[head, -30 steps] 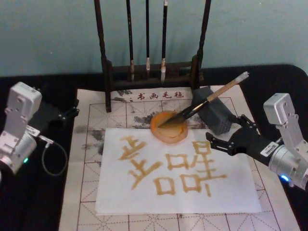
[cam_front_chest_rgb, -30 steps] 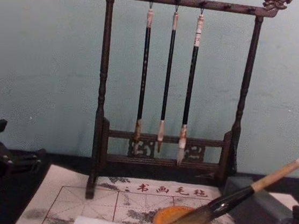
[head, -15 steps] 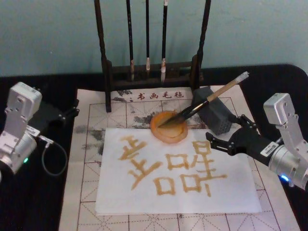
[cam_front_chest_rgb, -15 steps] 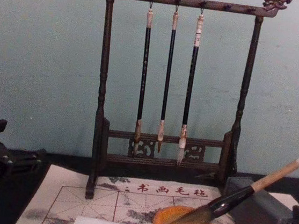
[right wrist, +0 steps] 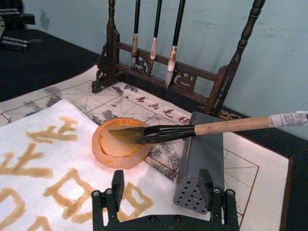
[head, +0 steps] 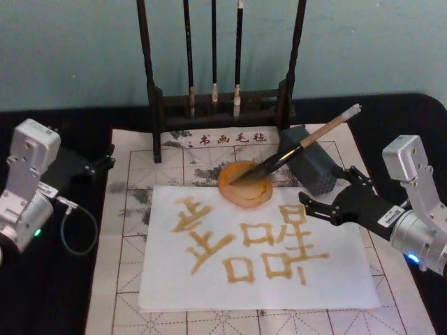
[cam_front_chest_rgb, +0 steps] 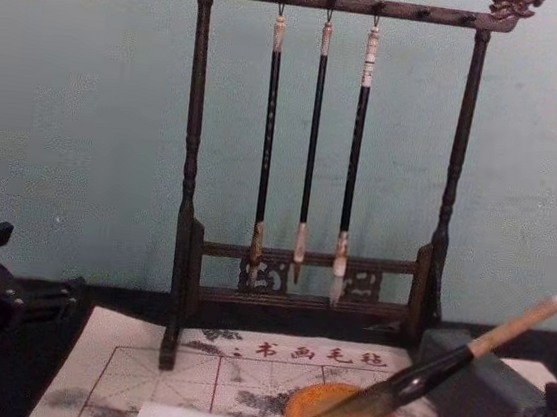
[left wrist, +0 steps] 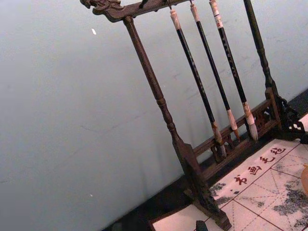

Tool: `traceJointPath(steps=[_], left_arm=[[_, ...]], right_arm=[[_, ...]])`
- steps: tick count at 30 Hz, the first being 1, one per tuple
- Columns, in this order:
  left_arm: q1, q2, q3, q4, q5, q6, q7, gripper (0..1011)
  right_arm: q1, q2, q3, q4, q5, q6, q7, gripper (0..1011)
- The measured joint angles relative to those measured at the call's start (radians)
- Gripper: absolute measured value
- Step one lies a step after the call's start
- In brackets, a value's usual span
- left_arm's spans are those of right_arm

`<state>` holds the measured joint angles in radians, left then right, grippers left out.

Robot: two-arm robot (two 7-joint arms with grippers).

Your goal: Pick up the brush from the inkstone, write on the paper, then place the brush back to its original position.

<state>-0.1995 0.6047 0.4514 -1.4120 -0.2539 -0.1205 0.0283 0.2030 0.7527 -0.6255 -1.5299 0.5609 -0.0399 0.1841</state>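
The brush (head: pixel 293 150) lies slanted, its dark tuft in the round orange inkstone (head: pixel 244 184) and its tan handle propped on a grey block (head: pixel 311 167). The white paper (head: pixel 258 244), below the inkstone, carries large amber characters. My right gripper (head: pixel 325 190) hovers open and empty just right of the inkstone, over the paper's right edge and in front of the block. In the right wrist view the brush (right wrist: pixel 192 130) crosses from the inkstone (right wrist: pixel 120 144) over the block, beyond my two spread fingers (right wrist: pixel 118 185). My left gripper (head: pixel 98 164) is parked at the far left, off the mat.
A dark wooden rack (head: pixel 220 105) with three thin hanging brushes stands behind the inkstone. A beige felt mat (head: pixel 126 209) with a red grid lies under everything. A loose cable (head: pixel 77 230) loops beside the left arm.
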Motion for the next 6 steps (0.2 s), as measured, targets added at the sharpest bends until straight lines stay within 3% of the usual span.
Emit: traceJointPath(steps=[6], left_arm=[[0.0, 0.0, 0.0, 0.0, 0.0, 0.0, 0.0, 1001]], right_arm=[[0.0, 0.0, 0.0, 0.0, 0.0, 0.0, 0.0, 1000]])
